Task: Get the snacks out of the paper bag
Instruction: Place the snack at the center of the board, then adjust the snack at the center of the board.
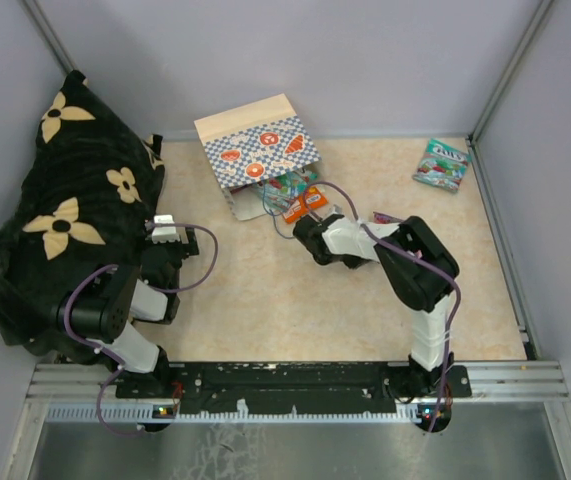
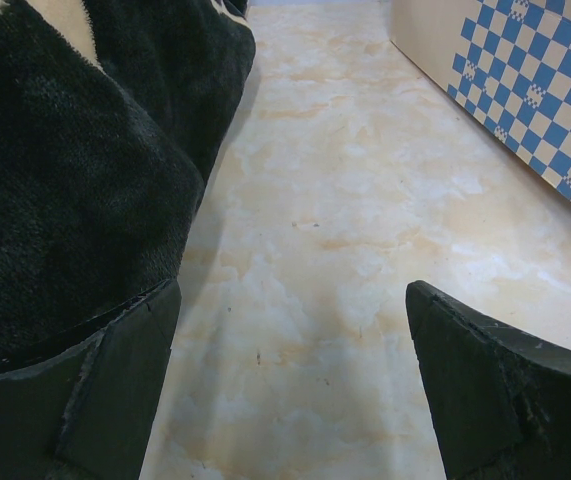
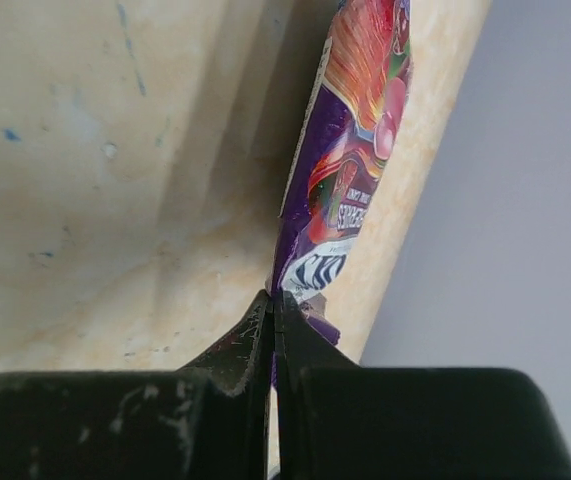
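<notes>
Corner grip: right pincer (image 3: 273, 305) clenched on a purple snack (image 3: 350, 170)
Only a thin edge is pinched (glossy film), so a quick swing could slip it free. Just beyond the pincer, more snacks (image 1: 295, 195) crowd the paper bag (image 1: 257, 150) mouth; the left pincer (image 2: 290, 340) sits released, well aside.

The paper bag (image 1: 260, 150) looks smooth and matt, the purple snack (image 3: 350, 170) is shiny plastic, the black cloth (image 2: 75, 200) is fuzzy, the table (image 1: 265, 300) is smooth
</notes>
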